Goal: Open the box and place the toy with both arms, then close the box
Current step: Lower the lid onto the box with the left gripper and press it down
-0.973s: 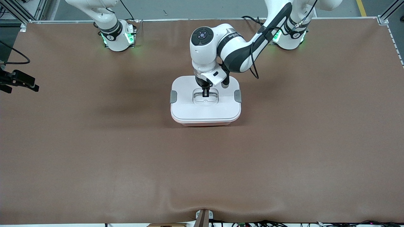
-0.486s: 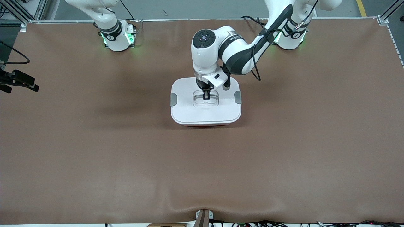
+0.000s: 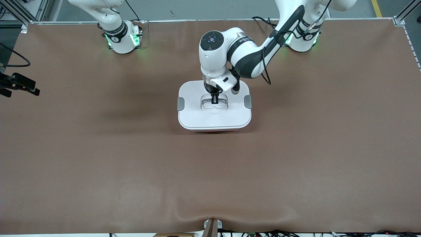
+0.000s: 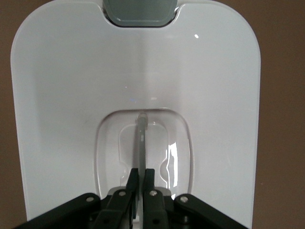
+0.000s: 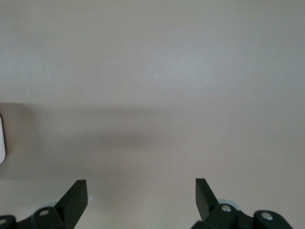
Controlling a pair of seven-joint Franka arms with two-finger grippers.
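Note:
The box [image 3: 215, 130] stands mid-table, only a thin pink strip of it showing under its white lid [image 3: 197, 115]. The lid lies flat on the box, a grey clip [image 3: 180, 102] at each end. My left gripper [image 3: 214, 100] reaches down into the lid's recess, shut on the thin clear handle [image 4: 141, 138]. In the left wrist view its gripper [image 4: 141, 171] pinches that handle edge-on over the lid [image 4: 71, 95]. My right gripper [image 5: 141, 188] hangs open over bare table, nothing between its fingers. The toy is hidden.
Brown matting [image 3: 210, 184] covers the table around the box. My black right gripper with its cable [image 3: 19, 85] juts in at the right arm's end of the table. Both arm bases [image 3: 123, 39] stand along the table's edge farthest from the front camera.
The lid has come down and settled square on the box, so less pink shows under it. The left wrist shifted slightly with it. The right gripper has stayed open.

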